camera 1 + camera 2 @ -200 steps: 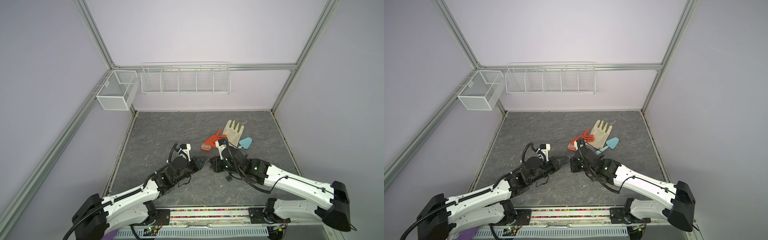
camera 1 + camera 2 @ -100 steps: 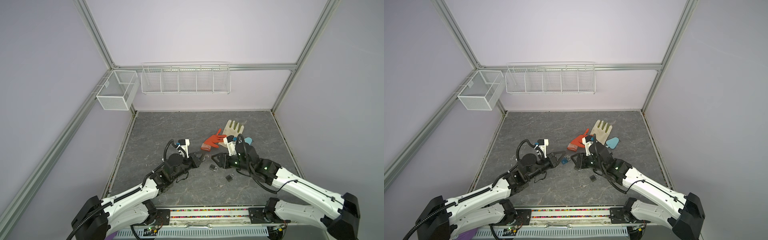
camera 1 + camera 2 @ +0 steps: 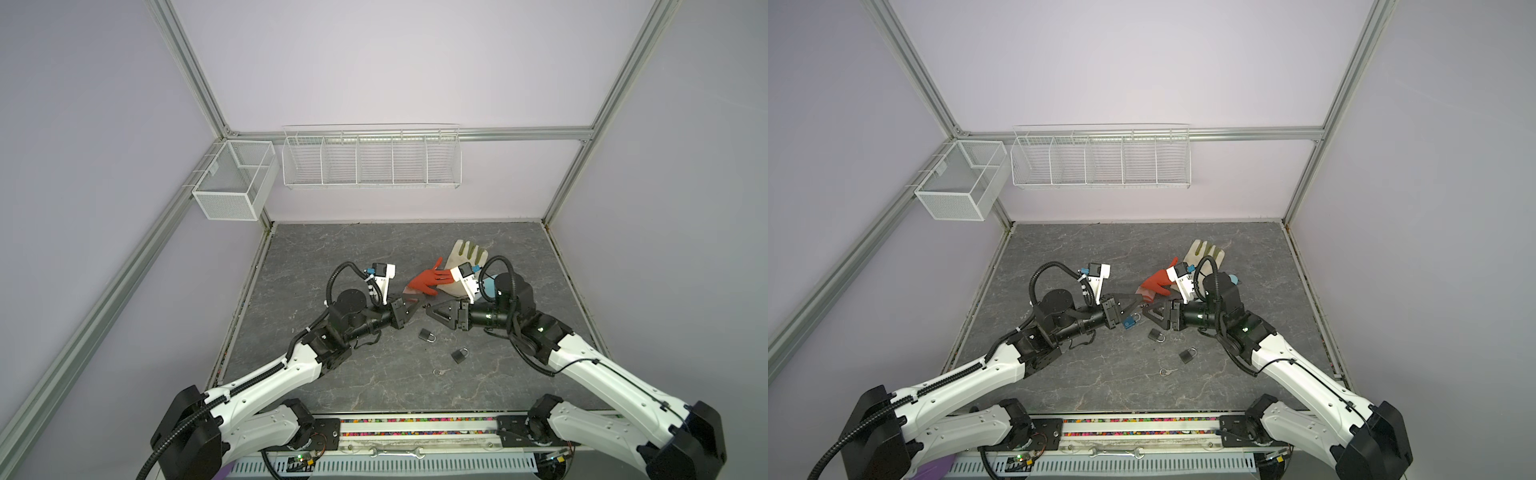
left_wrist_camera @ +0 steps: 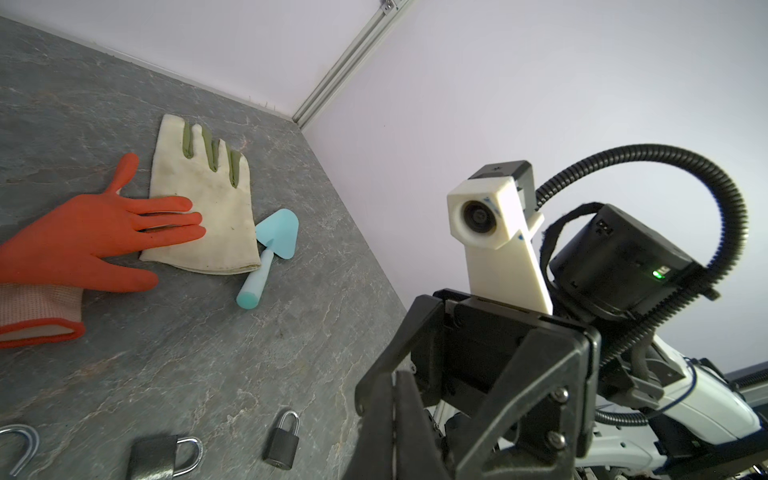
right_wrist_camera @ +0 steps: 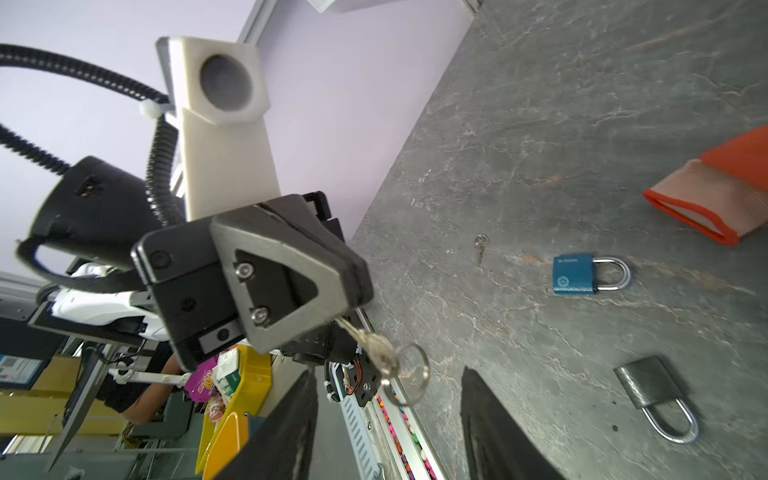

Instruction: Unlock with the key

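On my left, the left gripper (image 5: 332, 311) is clamped tight on a key (image 5: 376, 347), and its ring dangles free past the tips. The blue padlock (image 3: 1131, 322) lies flat on the table (image 3: 1100, 249) just beside that gripper, shackle seated. Facing it, the right gripper (image 3: 432, 312) stands about half spread and holds nothing. A dark padlock (image 3: 427, 335) lies near it, with a second dark padlock (image 3: 459, 356) and a loose key (image 3: 438, 371) further right.

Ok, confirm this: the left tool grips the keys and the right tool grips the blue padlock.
One part is wrong. The left tool grips the keys, but the right tool is open and empty; the blue padlock lies on the table, as the right wrist view shows.
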Motion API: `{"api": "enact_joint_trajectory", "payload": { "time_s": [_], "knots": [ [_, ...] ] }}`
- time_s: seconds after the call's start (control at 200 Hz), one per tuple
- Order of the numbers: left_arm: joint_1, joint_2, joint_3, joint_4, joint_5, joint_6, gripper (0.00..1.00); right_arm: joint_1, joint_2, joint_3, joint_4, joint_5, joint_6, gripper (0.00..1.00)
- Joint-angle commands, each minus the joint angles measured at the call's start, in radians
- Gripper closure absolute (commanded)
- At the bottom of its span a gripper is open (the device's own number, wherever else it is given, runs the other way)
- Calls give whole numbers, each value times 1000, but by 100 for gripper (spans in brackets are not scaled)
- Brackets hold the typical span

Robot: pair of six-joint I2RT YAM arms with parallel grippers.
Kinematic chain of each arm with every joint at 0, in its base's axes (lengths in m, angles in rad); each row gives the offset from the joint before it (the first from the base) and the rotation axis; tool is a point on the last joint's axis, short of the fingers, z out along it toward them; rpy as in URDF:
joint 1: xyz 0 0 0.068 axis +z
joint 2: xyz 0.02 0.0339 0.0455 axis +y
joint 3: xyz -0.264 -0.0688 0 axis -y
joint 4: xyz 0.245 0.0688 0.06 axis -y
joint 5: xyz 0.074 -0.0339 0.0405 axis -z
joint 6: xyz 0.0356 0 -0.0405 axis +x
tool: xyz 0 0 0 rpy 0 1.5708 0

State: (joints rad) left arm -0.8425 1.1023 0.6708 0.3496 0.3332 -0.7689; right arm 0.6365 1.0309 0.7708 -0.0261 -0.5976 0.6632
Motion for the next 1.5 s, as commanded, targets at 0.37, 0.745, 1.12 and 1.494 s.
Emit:
{"api": "enact_joint_trajectory", "payload": {
  "time_s": [0.37,0.745,1.12,1.494],
  "knots": [
    [7,15,44,-7,81,20,100,-35,21,-34,86,-120,-23,56],
    [8,24,48,18,99,-7,100,-36,54,-41,142,-155,-11,58],
    [9,24,50,3,85,-7,100,-52,28,-59,130,-157,-9,71],
    [12,35,46,9,78,-13,100,-59,29,-58,153,-194,2,79]
  ]
}}
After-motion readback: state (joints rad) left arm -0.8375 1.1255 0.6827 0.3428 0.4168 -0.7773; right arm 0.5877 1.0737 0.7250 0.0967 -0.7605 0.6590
